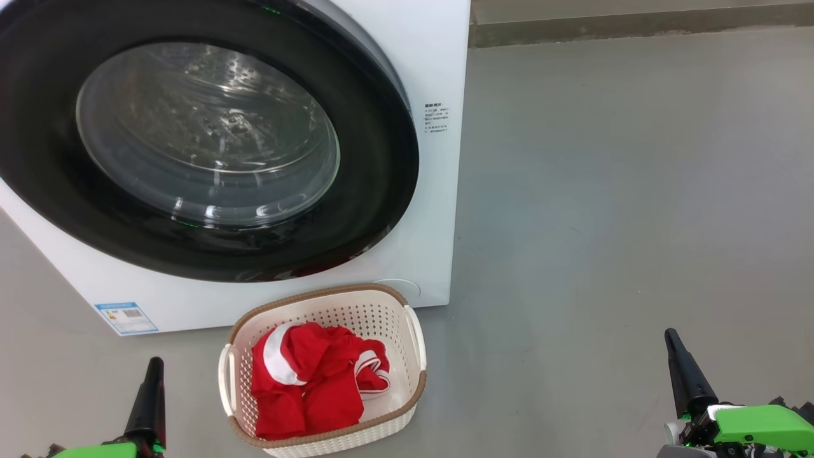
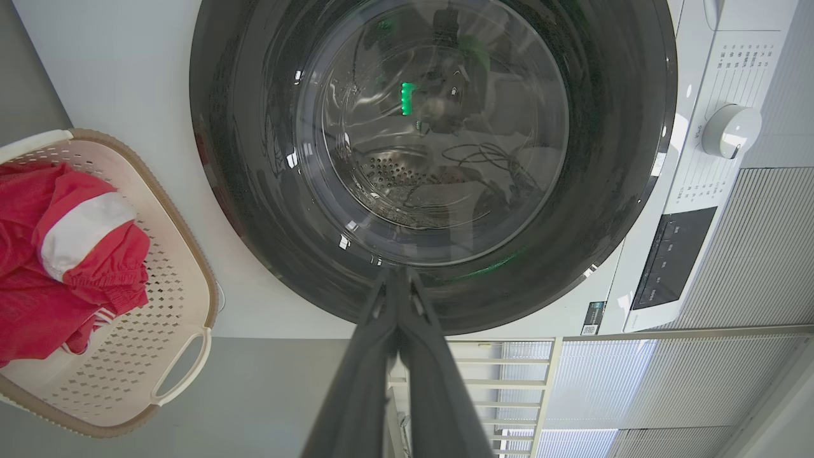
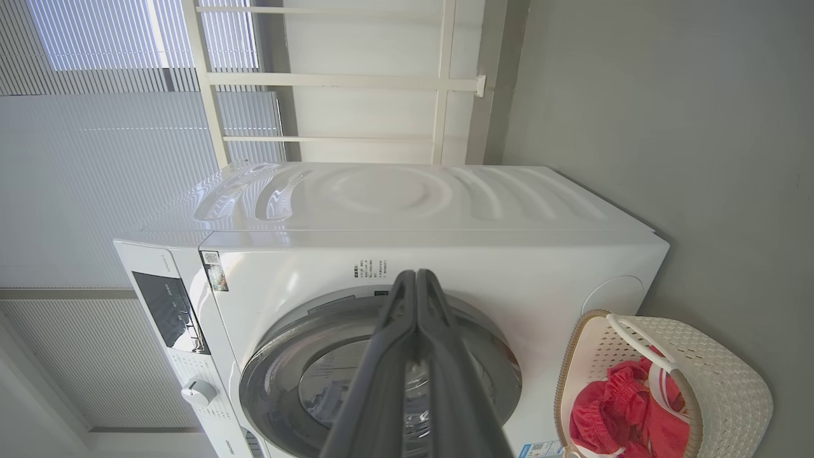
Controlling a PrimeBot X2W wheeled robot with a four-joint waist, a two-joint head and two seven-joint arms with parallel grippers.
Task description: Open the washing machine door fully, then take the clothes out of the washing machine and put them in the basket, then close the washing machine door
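Note:
The washing machine fills the upper left of the head view, and its door, black-rimmed with a clear glass bowl, lies flat against the front. The cream basket stands on the floor just in front of the machine, holding the red clothes with white trim. My left gripper sits low at the left, shut and empty, left of the basket. My right gripper sits low at the right, shut and empty, well clear of the basket. In the left wrist view my left gripper points at the door.
Grey floor stretches to the right of the machine, bounded by a wall base at the top. A white dial and dark control panel sit on the machine's front. White shelving and window blinds stand behind the machine.

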